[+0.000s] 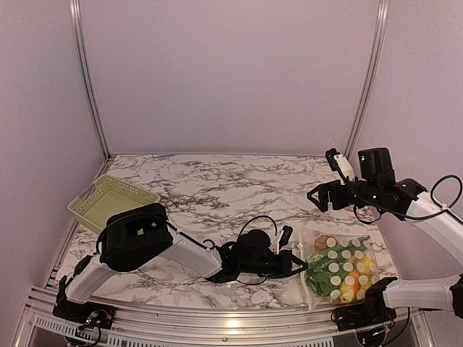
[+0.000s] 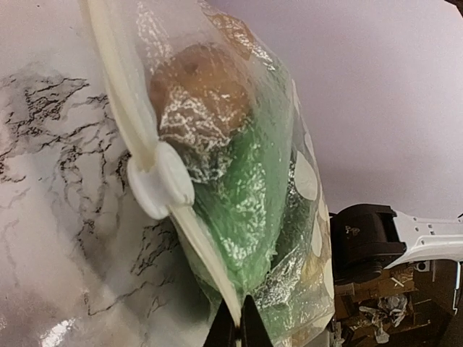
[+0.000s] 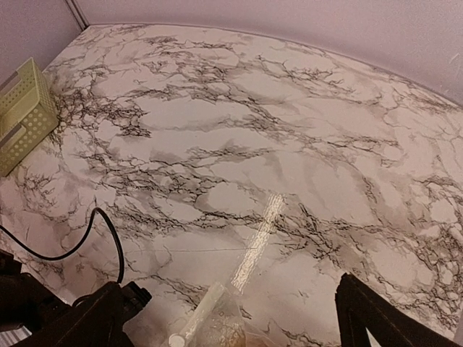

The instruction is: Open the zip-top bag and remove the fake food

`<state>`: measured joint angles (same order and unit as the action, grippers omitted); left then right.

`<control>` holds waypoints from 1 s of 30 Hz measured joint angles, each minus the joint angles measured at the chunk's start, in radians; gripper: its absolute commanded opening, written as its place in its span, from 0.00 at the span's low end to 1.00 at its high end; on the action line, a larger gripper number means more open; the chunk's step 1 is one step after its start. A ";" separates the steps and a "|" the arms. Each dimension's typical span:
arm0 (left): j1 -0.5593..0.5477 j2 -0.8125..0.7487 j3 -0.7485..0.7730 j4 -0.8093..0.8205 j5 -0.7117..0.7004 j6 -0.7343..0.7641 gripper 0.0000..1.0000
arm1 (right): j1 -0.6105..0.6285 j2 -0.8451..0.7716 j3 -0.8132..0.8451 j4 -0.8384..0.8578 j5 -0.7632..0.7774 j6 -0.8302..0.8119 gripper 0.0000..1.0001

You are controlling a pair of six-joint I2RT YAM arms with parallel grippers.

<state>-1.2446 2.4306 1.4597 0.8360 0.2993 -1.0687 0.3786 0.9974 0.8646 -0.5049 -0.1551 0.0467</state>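
Note:
The zip-top bag (image 1: 340,269), clear with white dots, lies at the front right of the table. Inside it are fake food pieces: a brown lump (image 2: 195,79), a green vegetable (image 2: 246,195) and yellow lemons (image 1: 346,290). My left gripper (image 1: 298,262) is at the bag's left edge. In the left wrist view it (image 2: 239,329) is shut on the white zip strip, below the white slider (image 2: 160,181). My right gripper (image 1: 318,196) hangs open and empty above the table behind the bag. In the right wrist view its fingers (image 3: 108,318) stand wide apart over the bag's corner (image 3: 213,325).
A pale green slatted basket (image 1: 112,201) sits at the left of the marble table and also shows in the right wrist view (image 3: 22,116). A black cable (image 3: 108,238) loops off the left arm. Walls close off the back and sides.

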 measured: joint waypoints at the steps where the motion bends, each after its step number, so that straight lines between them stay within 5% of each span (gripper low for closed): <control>1: 0.004 0.000 -0.010 0.011 -0.001 -0.005 0.00 | -0.002 0.000 0.000 0.000 0.000 0.000 0.99; 8: 0.055 -0.065 -0.131 -0.011 -0.013 0.041 0.00 | -0.008 0.000 0.000 0.004 -0.019 -0.002 0.99; 18: 0.115 -0.346 -0.107 -0.474 -0.132 0.386 0.00 | -0.009 -0.001 0.000 0.048 -0.073 -0.006 0.99; 30: 0.139 -0.450 0.000 -0.941 -0.278 0.743 0.00 | -0.013 -0.008 0.000 0.119 -0.134 0.001 0.99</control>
<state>-1.1053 1.9808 1.4601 -0.1047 0.0216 -0.3260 0.3660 0.9897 0.8646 -0.3862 -0.2890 0.0475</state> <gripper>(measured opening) 0.020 0.986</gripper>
